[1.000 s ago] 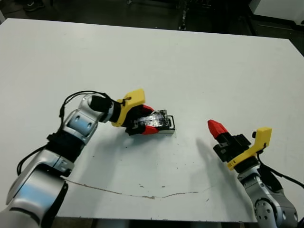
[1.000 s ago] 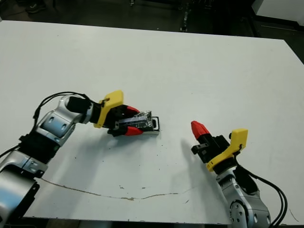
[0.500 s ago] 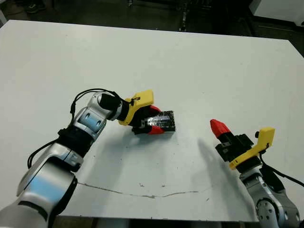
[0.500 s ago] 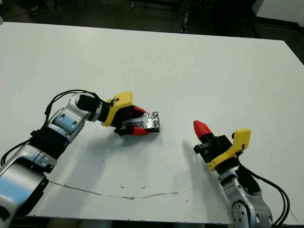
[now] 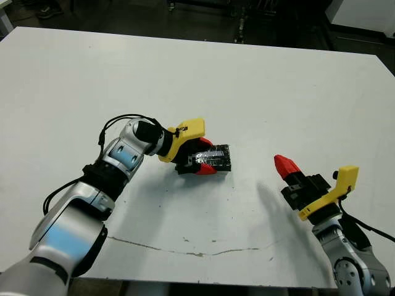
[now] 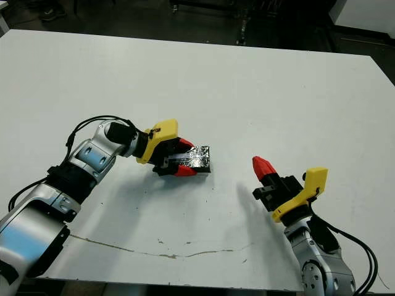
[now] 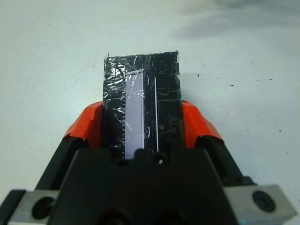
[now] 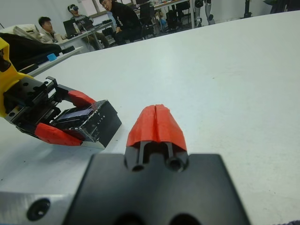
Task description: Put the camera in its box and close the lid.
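Since 1 s ago the lid (image 5: 213, 158) has gone from tilted w/ the box (image 8: 96, 139) rim showing to flat on top, and the left tool (image 5: 199, 160) & lid slid a bit toward the right tool (image 5: 284, 166). Left tool now grips the lid by both long sides, on the worktop (image 5: 259, 92). Right tool is pinched tight, holding nothing, well apart. Camera not seen; prob. inside the box. Risk: if the left tool lets go while pulling up, the lid may lift off again or sit crooked.
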### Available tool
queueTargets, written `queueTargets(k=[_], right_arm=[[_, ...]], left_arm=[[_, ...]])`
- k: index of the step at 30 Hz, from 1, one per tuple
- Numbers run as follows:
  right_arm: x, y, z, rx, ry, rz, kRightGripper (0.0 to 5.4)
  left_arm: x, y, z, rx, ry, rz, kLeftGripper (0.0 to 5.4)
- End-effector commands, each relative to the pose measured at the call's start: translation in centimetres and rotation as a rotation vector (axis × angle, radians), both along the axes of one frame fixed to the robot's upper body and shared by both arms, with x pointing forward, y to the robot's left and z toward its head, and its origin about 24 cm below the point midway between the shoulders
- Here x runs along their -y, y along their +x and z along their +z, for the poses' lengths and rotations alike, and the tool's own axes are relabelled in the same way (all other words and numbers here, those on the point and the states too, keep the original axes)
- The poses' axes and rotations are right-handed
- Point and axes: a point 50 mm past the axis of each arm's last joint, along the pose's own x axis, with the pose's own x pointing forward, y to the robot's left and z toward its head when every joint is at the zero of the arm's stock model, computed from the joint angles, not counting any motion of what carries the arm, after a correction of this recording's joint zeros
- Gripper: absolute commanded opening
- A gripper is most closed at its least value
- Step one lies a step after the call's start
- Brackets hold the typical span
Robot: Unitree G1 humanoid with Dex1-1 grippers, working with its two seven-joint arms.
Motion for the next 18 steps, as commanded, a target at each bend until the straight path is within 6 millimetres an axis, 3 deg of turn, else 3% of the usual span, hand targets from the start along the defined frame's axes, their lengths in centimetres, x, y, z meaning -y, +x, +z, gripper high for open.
queueTargets(k=[1,4,8,18], right_arm=[[0.55,-0.18,-0.23,-0.016,-0.008,-0.012,0.00],[0.53,-0.17,-0.23,-0.018,-0.004,-0.012,0.00],[0.49,-0.19,-0.23,-0.022,-0.001,-0.014,0.00],[0.44,-0.21,-0.28,-0.022,-0.002,-0.012,0.00]], left_arm=[[2.42,-2.48,-4.22,-0.121,0.087,-0.054,3.15],[2.47,-2.57,-4.26,-0.126,0.111,-0.014,3.19],[2.35,-2.80,-4.11,-0.006,0.156,-0.039,3.81],[1.75,-2.83,-4.42,-0.004,0.162,-0.044,5.09]])
